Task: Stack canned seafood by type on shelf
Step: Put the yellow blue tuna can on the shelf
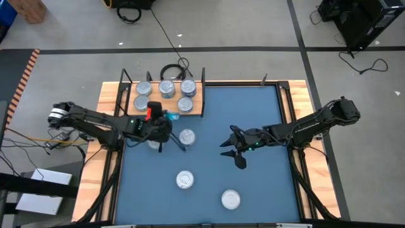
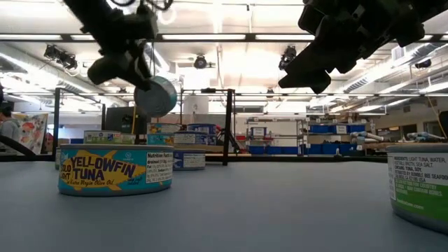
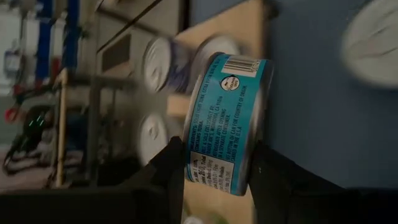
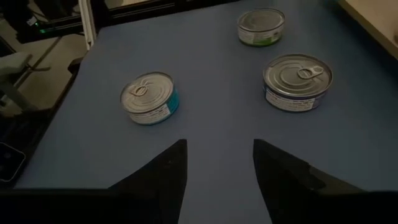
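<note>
My left gripper [image 1: 168,123] is shut on a teal-labelled tin [image 3: 227,124], which hangs above the blue mat [image 1: 253,126] just in front of the shelf. The low view also shows this tin [image 2: 155,96] in the air. The shelf [image 1: 196,107], a wooden board with black posts, carries several silver tins [image 1: 166,88] on its top. Four more tins lie flat on the mat [image 1: 186,136] [image 1: 184,180] [image 1: 231,199]. My right gripper [image 4: 217,168] stands open above the mat's right half, with nothing between its fingers. My left gripper pinches the teal tin between its two fingers [image 3: 171,171], one on each flat face. They grip at the part of the rim [image 3: 217,177] nearest the gripper. The fingers slant down from the table's left side. The tin stands on edge, lifted clear of the mat.
In the low view a Yellowfin Tuna tin [image 2: 115,168] stands near on the left and a green-labelled tin [image 2: 420,185] on the right. The right wrist view shows three tins on the mat [image 4: 149,98] [image 4: 298,81] [image 4: 261,26]. Black frame rails run along the mat's sides [image 1: 120,164].
</note>
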You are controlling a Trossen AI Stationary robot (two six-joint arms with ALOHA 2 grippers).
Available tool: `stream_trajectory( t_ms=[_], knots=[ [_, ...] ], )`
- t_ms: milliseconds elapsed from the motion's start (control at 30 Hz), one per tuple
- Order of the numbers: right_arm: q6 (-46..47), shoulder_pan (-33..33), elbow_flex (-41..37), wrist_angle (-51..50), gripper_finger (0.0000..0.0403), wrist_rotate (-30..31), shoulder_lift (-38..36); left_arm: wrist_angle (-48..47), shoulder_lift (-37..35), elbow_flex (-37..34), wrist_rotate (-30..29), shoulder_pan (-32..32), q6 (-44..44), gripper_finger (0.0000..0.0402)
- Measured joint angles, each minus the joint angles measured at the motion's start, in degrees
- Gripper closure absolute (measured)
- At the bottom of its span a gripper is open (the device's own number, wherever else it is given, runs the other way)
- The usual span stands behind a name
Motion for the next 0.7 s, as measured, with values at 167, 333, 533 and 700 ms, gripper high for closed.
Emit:
stream_trajectory(
  t_ms=[167,333,533,700],
  knots=[
    [0.01,0.00,0.00,0.02,0.0213,-0.02,0.00,2.30,-1.01,-2.18,-2.67,3.96,0.28,0.0261],
    [-0.37,0.00,0.00,-0.06,0.0213,-0.02,0.00,3.67,-1.01,-3.54,-2.03,8.31,2.02,0.0261],
    [-0.45,0.00,0.00,-0.09,0.0213,-0.02,0.00,5.10,-0.99,-4.19,0.37,13.77,3.54,0.0261],
    [-1.83,0.00,0.00,-0.04,0.0213,0.07,0.00,8.73,-0.97,-4.21,3.93,17.71,6.25,0.0261]
  ],
)
